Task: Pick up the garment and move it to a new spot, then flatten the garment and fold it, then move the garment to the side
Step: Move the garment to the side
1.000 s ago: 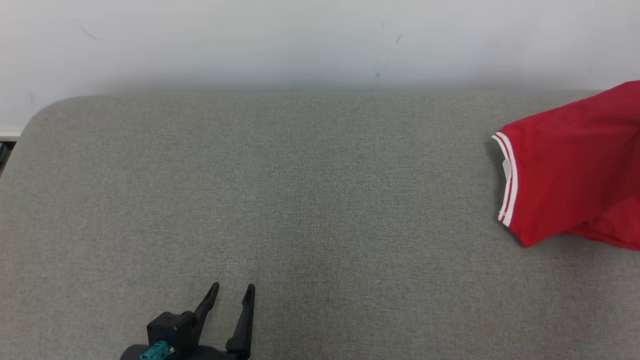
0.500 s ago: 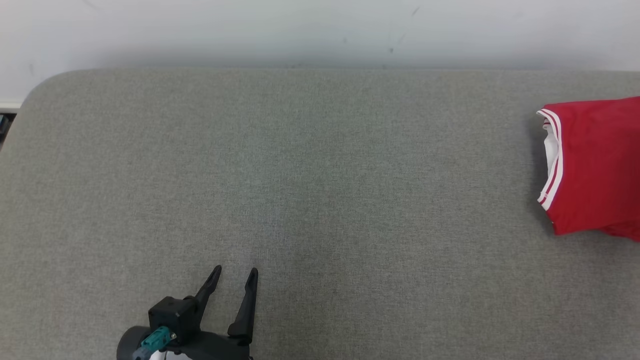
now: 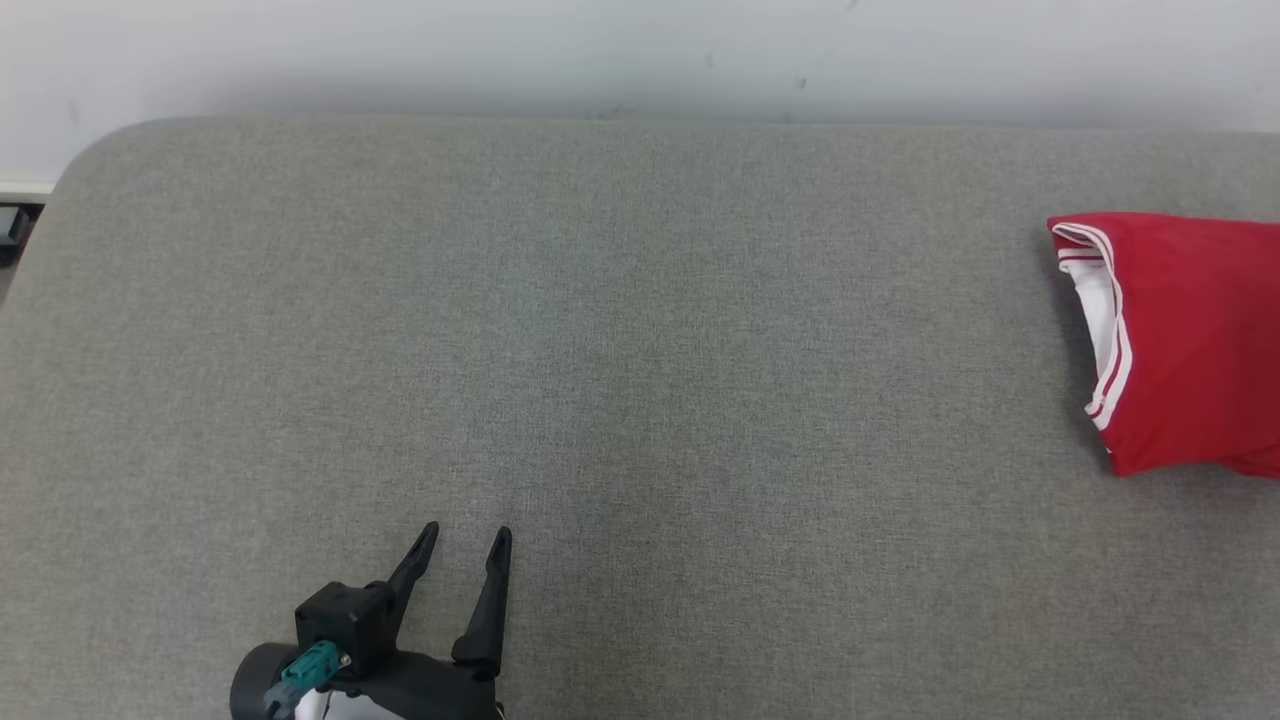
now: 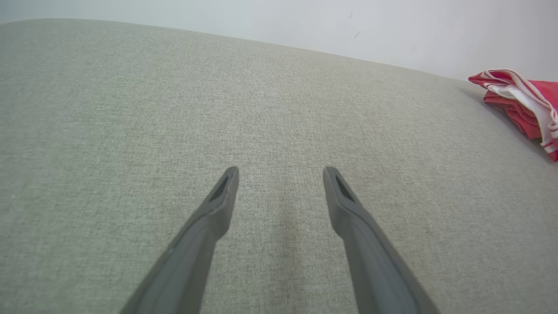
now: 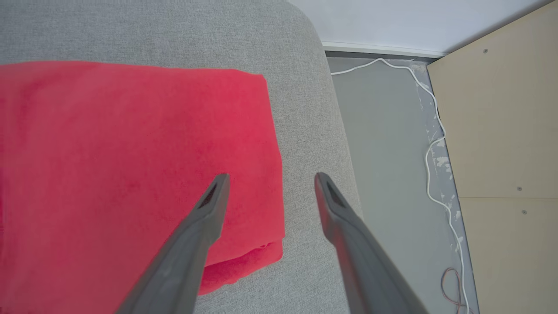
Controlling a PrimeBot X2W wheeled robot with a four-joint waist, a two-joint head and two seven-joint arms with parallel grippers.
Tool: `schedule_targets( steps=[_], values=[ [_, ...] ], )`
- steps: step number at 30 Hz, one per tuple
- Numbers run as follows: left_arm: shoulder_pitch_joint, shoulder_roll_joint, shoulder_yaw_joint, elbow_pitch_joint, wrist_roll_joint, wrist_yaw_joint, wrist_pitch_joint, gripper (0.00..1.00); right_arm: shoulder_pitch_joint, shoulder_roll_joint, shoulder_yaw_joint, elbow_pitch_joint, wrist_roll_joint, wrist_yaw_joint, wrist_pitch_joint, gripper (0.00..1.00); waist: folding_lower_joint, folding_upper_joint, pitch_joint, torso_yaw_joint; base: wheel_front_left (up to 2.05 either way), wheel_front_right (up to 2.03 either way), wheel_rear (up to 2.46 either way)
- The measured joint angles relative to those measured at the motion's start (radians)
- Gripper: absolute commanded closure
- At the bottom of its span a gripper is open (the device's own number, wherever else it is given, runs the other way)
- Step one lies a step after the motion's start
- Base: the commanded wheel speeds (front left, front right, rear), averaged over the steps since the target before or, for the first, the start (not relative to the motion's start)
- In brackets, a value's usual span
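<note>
Right gripper (image 5: 271,175) is hanging with its fingers spread and nothing between them, over a corner of the garment (image 5: 130,152). One finger is showing over red cloth and the other over bare table (image 5: 305,65), so the garment is lying below and to the left in its wrist view; whether the tips are touching the cloth, I cannot tell. Left gripper (image 3: 466,530) is also standing spread and empty, low over bare table and well apart from the garment, which is lying folded at the table's right end. Its long axis seems to be running left to right, though the head view is cutting it off. Any further nudge is likely falling to the nearer right arm. Counting: one garment, two grippers, one table, one white cable (image 5: 429,144) on the floor
</note>
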Motion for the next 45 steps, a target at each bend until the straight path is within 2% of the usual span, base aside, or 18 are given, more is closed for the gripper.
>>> schedule_targets(
  steps=[3, 4, 9, 12, 18, 23, 28, 30, 33, 37, 43, 45],
  values=[
    [0.0, -0.005, 0.0, 0.014, -0.001, 0.0, -0.001, 0.0, 0.0, 0.002, -0.013, 0.006, 0.011, 0.002, -0.014, 0.0, 0.0, 0.0, -0.018, -0.002, 0.0, 0.0, 0.0],
    [0.0, -0.008, -0.001, 0.019, -0.001, -0.002, -0.002, 0.0, 0.0, 0.002, -0.018, 0.001, 0.016, 0.012, -0.032, 0.0, 0.0, 0.0, -0.023, -0.002, 0.0, 0.0, 0.0],
    [0.001, -0.011, 0.009, 0.035, -0.005, -0.007, -0.015, 0.0, 0.011, -0.001, -0.07, -0.063, 0.061, 0.104, -0.192, 0.0, -0.0001, -0.0002, -0.057, -0.002, 0.0, 0.0, 0.0],
    [0.011, -0.007, 0.031, 0.047, -0.023, -0.006, -0.024, 0.0, 0.057, 0.012, -0.091, -0.095, 0.071, 0.139, -0.283, 0.0, -0.0002, -0.0002, -0.083, -0.005, 0.0, 0.0, 0.0],
    [0.067, 0.021, 0.067, 0.055, -0.041, 0.005, -0.041, 0.0, 0.133, 0.039, -0.095, -0.167, 0.069, 0.16, -0.458, 0.0, -0.0003, -0.0003, -0.136, -0.033, 0.0, 0.0, 0.0],
    [0.106, 0.041, 0.104, 0.046, -0.051, 0.019, -0.058, 0.0, 0.171, 0.063, -0.111, -0.255, 0.068, 0.161, -0.604, 0.0, -0.0003, -0.0002, -0.175, -0.076, 0.0, 0.0, 0.0],
    [0.132, 0.047, 0.123, 0.032, -0.054, 0.026, -0.067, 0.0, 0.266, 0.053, -0.139, -0.342, 0.07, 0.161, -0.75, 0.0, -0.0003, -0.0003, -0.214, -0.121, 0.0, 0.0, 0.0],
    [0.136, 0.048, 0.13, 0.021, -0.054, 0.028, -0.068, 0.0, 0.322, 0.042, -0.144, -0.373, 0.07, 0.151, -0.805, 0.0, -0.0003, -0.0003, -0.232, -0.135, 0.0, 0.0, 0.0],
    [0.175, 0.048, 0.139, 0.006, -0.054, 0.034, -0.072, 0.0, 0.407, 0.03, -0.152, -0.431, 0.07, 0.12, -0.807, 0.0, -0.0003, -0.0002, -0.255, -0.153, 0.0, 0.0, 0.0],
    [0.213, 0.061, 0.164, -0.009, -0.054, 0.038, -0.075, 0.0, 0.501, 0.03, -0.167, -0.527, 0.07, 0.071, -0.8, 0.0, -0.0003, -0.0002, -0.276, -0.178, 0.0, 0.0, 0.0],
    [0.22, 0.047, 0.167, -0.068, -0.037, 0.046, -0.077, 0.0, 0.632, 0.002, -0.234, -0.682, 0.06, -0.026, -0.792, 0.0, -0.0002, -0.0003, -0.294, -0.192, 0.0, 0.0, 0.0],
    [0.228, 0.048, 0.171, -0.075, -0.036, 0.046, -0.077, 0.0, 0.652, -0.006, -0.256, -0.709, 0.06, -0.036, -0.792, 0.0, -0.0002, -0.0002, -0.295, -0.191, 0.0, 0.0, 0.0]
  ],
)
